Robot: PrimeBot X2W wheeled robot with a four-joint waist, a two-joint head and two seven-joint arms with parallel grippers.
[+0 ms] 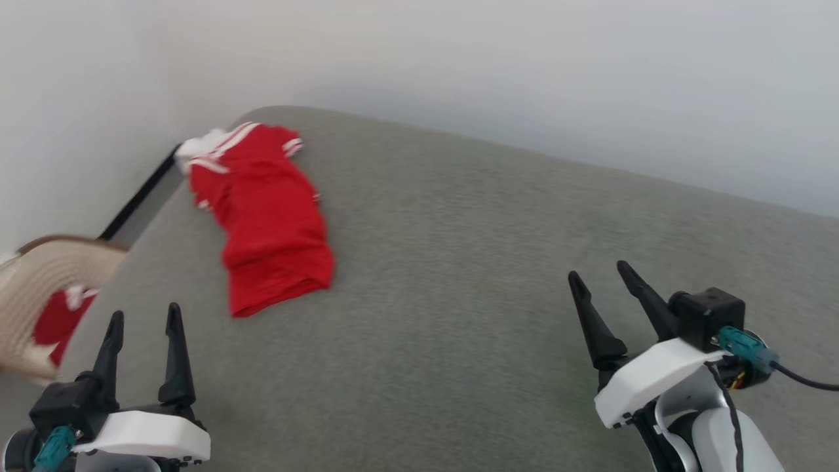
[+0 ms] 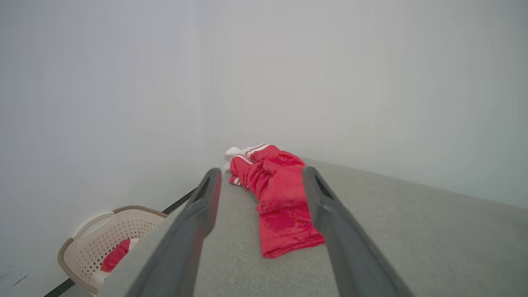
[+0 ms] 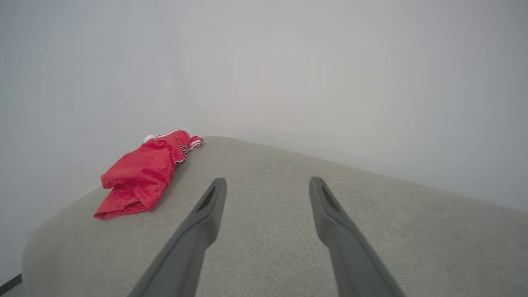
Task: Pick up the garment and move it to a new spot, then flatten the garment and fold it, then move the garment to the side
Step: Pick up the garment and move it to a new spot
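Left pincer (image 1: 145,311) spread, empty. Right pincer (image 1: 598,270) spread, empty. Garment (image 1: 269,216) lies crumpled on grey worktop (image 1: 459,295), ahead of left pincer, untouched; well apart from right pincer, ahead and leftward. Basket (image 1: 46,282) left of left pincer.

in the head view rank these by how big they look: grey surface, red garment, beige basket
1. grey surface
2. red garment
3. beige basket, cut off at the picture's edge, so this rank is unsure
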